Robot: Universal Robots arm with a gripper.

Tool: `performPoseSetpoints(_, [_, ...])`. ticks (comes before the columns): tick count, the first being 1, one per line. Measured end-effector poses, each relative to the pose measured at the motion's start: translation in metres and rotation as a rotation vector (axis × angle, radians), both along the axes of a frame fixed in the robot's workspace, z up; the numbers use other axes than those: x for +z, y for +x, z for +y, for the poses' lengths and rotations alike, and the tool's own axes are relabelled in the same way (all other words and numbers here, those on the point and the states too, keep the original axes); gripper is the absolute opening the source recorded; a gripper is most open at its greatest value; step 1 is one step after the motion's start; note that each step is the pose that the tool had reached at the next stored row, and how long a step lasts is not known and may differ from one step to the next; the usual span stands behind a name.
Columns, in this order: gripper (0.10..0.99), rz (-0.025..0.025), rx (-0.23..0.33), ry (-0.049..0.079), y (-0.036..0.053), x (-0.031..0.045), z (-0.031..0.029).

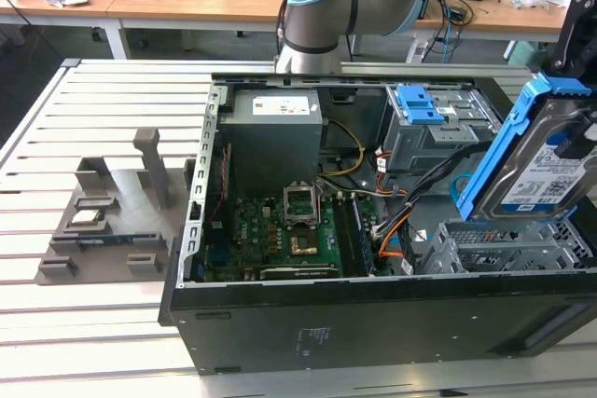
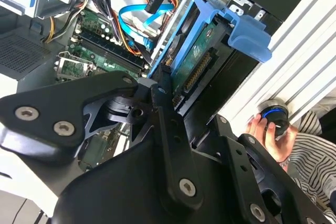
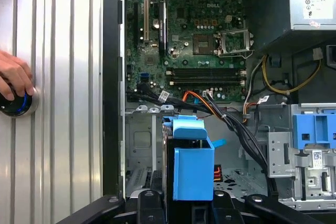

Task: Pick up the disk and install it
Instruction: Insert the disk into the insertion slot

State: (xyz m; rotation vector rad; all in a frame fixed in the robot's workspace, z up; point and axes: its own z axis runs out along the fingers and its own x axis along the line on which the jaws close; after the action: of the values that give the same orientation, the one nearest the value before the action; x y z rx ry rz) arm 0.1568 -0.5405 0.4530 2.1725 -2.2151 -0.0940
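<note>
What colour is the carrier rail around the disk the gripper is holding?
Bright blue. The rail frames the disk, which is held tilted over the case; it shows best in the exterior view.

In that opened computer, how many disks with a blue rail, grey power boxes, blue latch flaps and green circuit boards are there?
disk: 1
grey power box: 1
blue latch flap: 1
green circuit board: 1
Total: 4
</note>
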Motion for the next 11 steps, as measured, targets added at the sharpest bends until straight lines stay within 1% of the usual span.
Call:
performPoseSetpoints(2, [0.353,0.0,0.0,0.0,-0.0006,-0.003,-0.0002])
performPoseSetpoints(3, [0.353,0.0,0.0,0.0,-0.0008,-0.0059,-0.0005])
performPoseSetpoints(7, [0.353,0.0,0.0,0.0,-0.0013,-0.0109,-0.0021])
performPoseSetpoints(9, [0.353,0.0,0.0,0.0,-0.0024,-0.016,-0.0045])
performPoseSetpoints(11, [0.353,0.0,0.0,0.0,-0.0034,-0.0213,-0.0048])
